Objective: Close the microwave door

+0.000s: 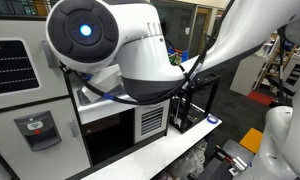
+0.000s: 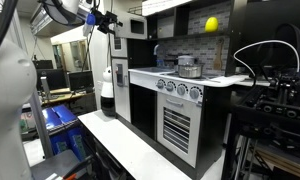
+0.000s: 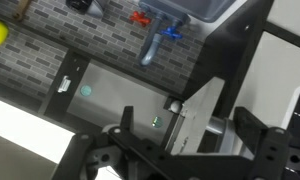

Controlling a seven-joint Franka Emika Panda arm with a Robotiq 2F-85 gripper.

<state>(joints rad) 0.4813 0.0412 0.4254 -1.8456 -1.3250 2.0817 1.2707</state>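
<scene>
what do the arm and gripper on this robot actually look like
The arm has smooth, rounded white shells. In an exterior view its big joint ends in a dark round cap with a glowing blue light at the centre. A thin dark cable seems to run beside it. In the wrist view the gripper is matte black with angular jaws.
</scene>
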